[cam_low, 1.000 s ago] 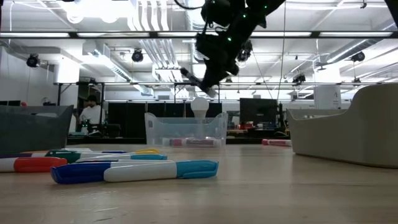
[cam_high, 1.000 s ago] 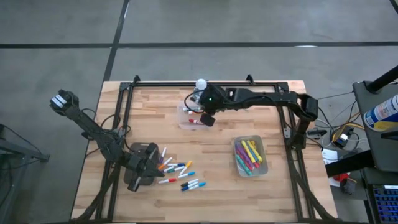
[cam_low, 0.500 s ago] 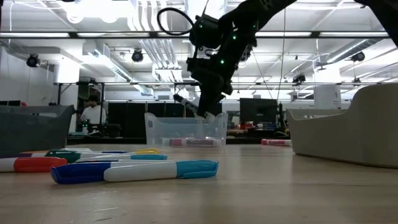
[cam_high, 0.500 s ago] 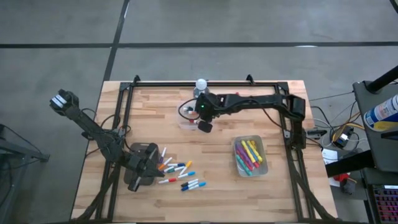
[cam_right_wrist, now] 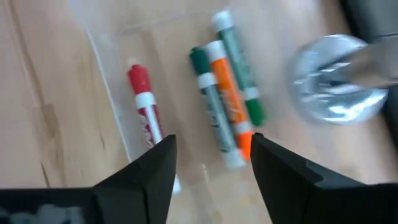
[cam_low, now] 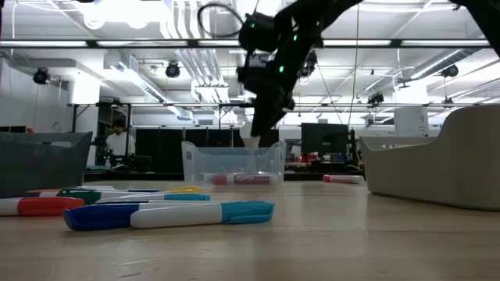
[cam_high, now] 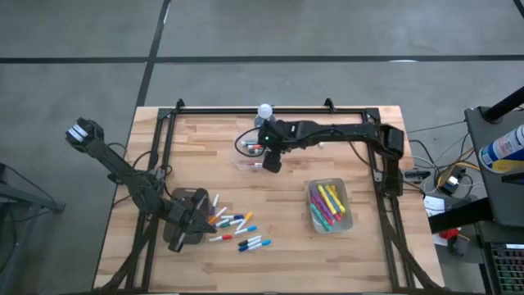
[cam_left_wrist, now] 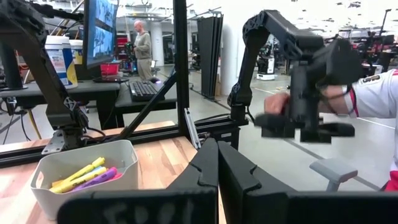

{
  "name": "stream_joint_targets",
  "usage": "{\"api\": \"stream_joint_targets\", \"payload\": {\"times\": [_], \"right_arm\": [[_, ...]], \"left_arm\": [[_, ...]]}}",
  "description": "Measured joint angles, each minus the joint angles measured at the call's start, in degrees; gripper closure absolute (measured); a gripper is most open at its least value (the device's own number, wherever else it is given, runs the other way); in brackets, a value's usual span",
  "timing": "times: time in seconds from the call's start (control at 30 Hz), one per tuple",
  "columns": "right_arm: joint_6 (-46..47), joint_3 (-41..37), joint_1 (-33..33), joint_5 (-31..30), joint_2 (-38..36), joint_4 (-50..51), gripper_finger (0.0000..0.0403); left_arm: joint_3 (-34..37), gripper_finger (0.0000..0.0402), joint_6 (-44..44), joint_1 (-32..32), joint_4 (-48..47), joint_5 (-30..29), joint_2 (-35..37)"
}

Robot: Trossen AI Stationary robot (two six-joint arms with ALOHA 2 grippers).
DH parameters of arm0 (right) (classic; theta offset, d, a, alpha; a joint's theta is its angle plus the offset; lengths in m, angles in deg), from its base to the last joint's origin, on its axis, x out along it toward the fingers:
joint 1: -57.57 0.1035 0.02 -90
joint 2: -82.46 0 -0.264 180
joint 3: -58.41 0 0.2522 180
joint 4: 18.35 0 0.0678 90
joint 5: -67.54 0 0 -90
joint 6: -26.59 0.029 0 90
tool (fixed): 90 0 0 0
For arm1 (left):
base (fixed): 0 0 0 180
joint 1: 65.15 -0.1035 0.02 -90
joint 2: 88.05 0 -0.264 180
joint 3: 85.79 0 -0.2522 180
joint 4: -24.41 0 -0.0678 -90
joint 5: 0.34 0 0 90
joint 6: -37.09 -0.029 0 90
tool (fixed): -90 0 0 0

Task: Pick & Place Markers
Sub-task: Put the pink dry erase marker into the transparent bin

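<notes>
Several loose markers (cam_high: 233, 228) lie on the wood near the table's front, left of centre; the low view shows them close up (cam_low: 168, 214). A clear tub (cam_high: 250, 156) at the far middle holds a red marker (cam_right_wrist: 143, 102), two green ones and an orange one (cam_right_wrist: 227, 99) lying flat on its floor. My right gripper (cam_right_wrist: 211, 174) hangs open just above this tub (cam_low: 234, 162), its fingers pointing down, with nothing between them. My left gripper (cam_left_wrist: 217, 168) is shut over the dark grey tray (cam_high: 182, 223) at the near left.
A grey tub (cam_high: 329, 205) with yellow, pink and purple markers stands at the near right. A white bulb shape on a silver base stands on the table behind the clear tub. Black frame rails run along the table's edges. People show in the room beyond the table.
My right gripper has come down toward the clear tub. It has opened; the marker it carried slanting below its fingers is gone from them, and a red marker lies in the tub.
</notes>
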Motion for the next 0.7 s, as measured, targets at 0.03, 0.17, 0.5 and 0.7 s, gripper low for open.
{"api": "stream_joint_targets", "payload": {"times": [0.03, 0.17, 0.5, 0.7], "right_arm": [[-0.02, 0.28, 0.00, -1.19, -0.87, 0.99, 0.0200], [0.45, 0.26, -0.29, -5.28, -4.87, 2.74, 0.0196], [12.39, -0.40, -8.64, -2.86, -10.89, 16.04, 0.0193], [12.77, -1.06, -14.82, -1.33, -9.92, 19.99, 0.0181]], "left_arm": [[0.00, 0.0401, 0.00, -0.01, -0.03, 0.00, 0.00], [0.00, 0.0401, 0.00, 0.00, 0.00, 0.00, 0.00], [0.02, 0.0401, -0.02, 0.00, -0.04, 0.02, 0.00], [0.02, 0.0401, 0.07, 0.00, -0.05, 0.01, 0.00]]}}
